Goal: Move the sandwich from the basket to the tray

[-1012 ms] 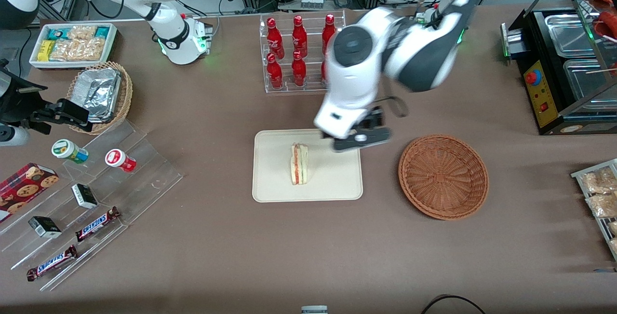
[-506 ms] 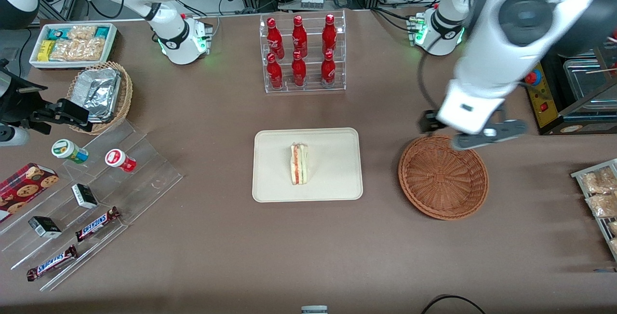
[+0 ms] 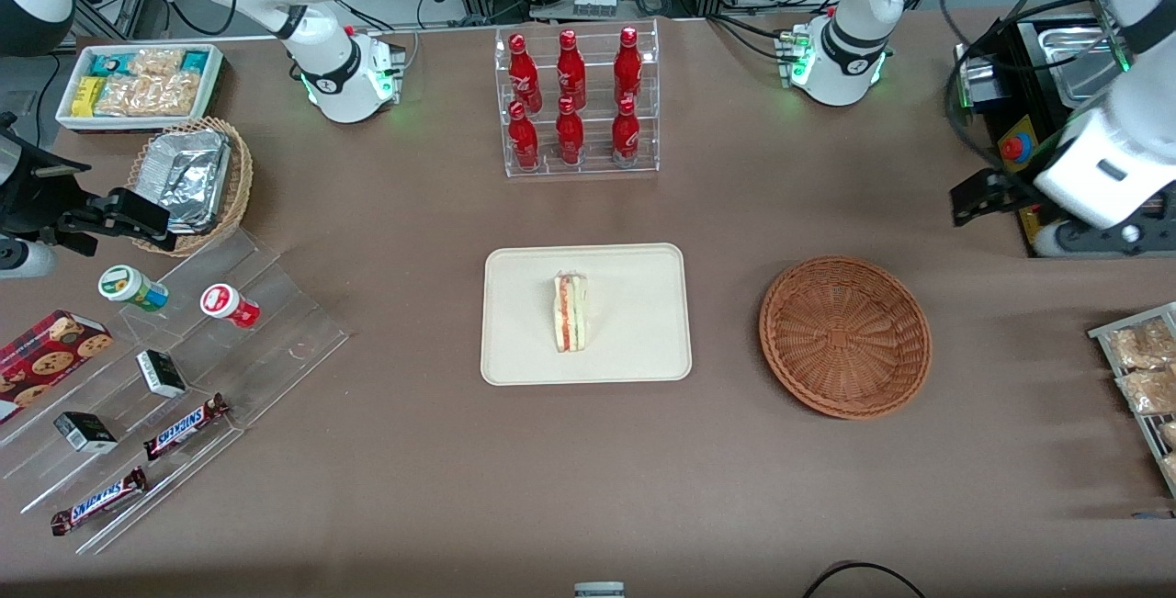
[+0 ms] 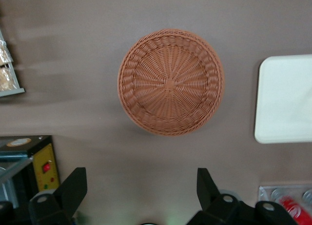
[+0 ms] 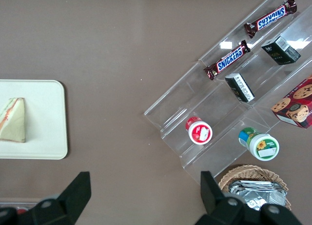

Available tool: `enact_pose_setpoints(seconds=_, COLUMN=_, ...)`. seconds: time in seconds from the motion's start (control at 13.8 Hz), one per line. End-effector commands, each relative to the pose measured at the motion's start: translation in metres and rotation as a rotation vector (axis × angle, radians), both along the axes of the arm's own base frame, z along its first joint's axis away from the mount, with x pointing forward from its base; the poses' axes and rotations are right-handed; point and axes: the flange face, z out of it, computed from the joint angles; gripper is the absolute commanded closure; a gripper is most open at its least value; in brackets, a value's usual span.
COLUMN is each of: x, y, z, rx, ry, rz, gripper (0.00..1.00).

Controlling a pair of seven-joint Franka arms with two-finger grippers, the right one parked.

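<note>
In the front view the sandwich (image 3: 571,312) lay on the cream tray (image 3: 634,341), near its middle, a pale triangular wedge with red and light green filling showing along its edge. It looked light, soft and easily crushed, so any grasp would best fall gently across the two bread faces rather than on the filling. The reddish-brown wicker basket (image 3: 845,335) stood beside the tray, toward the working arm's end of the table, with nothing in it. The gripper (image 3: 1057,217) hung high near the warming cabinet (image 3: 1075,120), well apart from both

In the left wrist view the fingers (image 4: 207,186) stood wide apart and held nothing above the bare basket (image 4: 170,82)

In the right wrist view the wedge (image 5: 13,120) rested flat on the tray (image 5: 46,132), so the placing looked done
</note>
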Motion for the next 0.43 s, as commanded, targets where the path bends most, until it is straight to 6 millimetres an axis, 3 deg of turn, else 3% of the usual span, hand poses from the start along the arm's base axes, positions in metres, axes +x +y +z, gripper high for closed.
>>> enact_pose_setpoints(seconds=0.0, x=-0.023, y=0.018, z=0.01, rx=-0.009, ry=-0.007, rz=-0.048, gripper=0.01)
enact_pose_setpoints(seconds=0.36, x=-0.016, y=0.035, z=0.01, rx=-0.022, ry=-0.006, rz=-0.025, gripper=0.01)
